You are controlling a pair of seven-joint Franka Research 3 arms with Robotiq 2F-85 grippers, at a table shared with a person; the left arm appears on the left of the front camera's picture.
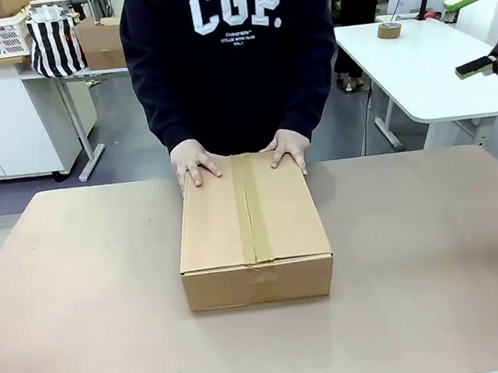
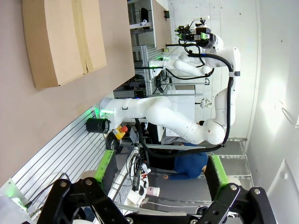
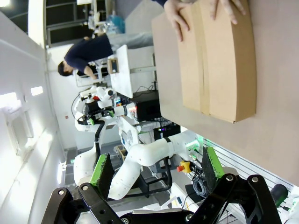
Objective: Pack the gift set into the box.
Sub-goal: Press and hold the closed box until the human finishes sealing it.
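The box (image 1: pixel 251 233) lies in the middle of the table with its flaps closed and brown tape along the centre seam. A person's hands (image 1: pixel 195 166) rest flat on its far end. The gift set is hidden from view. My right gripper (image 1: pixel 470 33) hangs open, high at the right edge and well away from the box. In the right wrist view my right gripper (image 3: pixel 156 167) is open and empty, with the box (image 3: pixel 219 60) far off. In the left wrist view my left gripper (image 2: pixel 161 170) is also open and empty, and the box (image 2: pixel 60 37) sits at the upper left.
The tan table (image 1: pixel 81 312) has free room to the left, to the right and in front of the box. A white table (image 1: pixel 417 61) with a tape roll (image 1: pixel 389 30) stands at the back right. At the back left are a striped bag (image 1: pixel 55 42), a white basket (image 1: pixel 1 36) and a smaller cardboard box (image 1: pixel 103 40).
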